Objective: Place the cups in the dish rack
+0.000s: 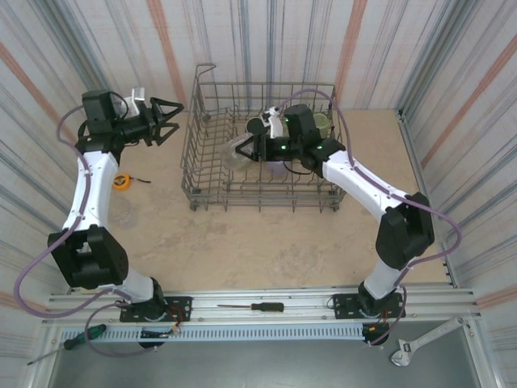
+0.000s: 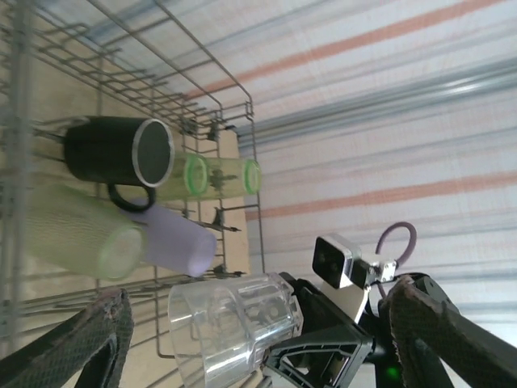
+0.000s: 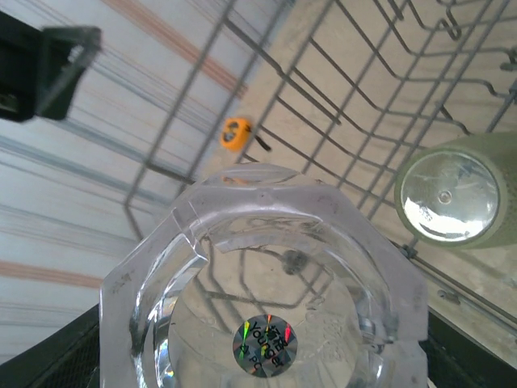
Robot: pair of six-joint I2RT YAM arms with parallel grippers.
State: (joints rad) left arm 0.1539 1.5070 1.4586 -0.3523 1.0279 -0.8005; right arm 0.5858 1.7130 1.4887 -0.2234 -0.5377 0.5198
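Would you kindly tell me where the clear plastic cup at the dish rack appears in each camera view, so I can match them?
Top external: the clear cup is left of centre, within the dish rack outline.
Left wrist: the clear cup is at bottom centre, lying sideways with its open end to the left.
Right wrist: the clear cup is in the lower middle, seen end-on.
Shared landmark: the dish rack's grey wires, behind the cup in every view.
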